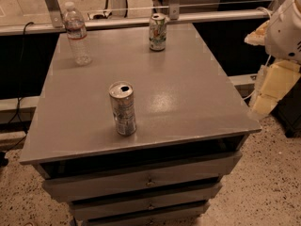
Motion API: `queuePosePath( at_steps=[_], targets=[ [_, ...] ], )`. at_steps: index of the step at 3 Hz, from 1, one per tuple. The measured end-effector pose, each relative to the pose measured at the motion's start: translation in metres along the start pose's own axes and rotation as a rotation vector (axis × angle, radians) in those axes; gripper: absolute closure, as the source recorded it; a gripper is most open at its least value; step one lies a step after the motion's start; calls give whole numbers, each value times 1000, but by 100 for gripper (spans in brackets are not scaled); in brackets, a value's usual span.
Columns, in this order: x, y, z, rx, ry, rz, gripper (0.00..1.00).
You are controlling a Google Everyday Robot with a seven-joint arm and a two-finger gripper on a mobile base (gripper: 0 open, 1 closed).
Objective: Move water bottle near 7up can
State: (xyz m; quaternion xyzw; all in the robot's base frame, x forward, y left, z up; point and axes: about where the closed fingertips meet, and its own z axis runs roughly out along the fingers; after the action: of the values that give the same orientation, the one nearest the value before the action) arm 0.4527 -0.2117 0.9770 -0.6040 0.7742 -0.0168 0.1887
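The water bottle stands upright at the far left corner of the grey table; it is clear plastic with a white cap and a pale label with red. The 7up can stands upright at the far edge, right of centre, well apart from the bottle. My gripper hangs off the table's right side on the white arm, well above the tabletop. It is far from both objects and holds nothing that I can see.
A taller slim silver-grey can with an open top stands near the table's front, left of centre. The table has drawers below. A metal rail runs behind the table. The floor is speckled.
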Motion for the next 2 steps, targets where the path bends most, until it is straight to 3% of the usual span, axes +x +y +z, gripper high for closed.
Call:
queuePosePath(
  at_steps=[1,2],
  targets=[
    [0,0,0,0,0,0,0],
    [-26,-19,17,-9,-97,-14,0]
  ],
)
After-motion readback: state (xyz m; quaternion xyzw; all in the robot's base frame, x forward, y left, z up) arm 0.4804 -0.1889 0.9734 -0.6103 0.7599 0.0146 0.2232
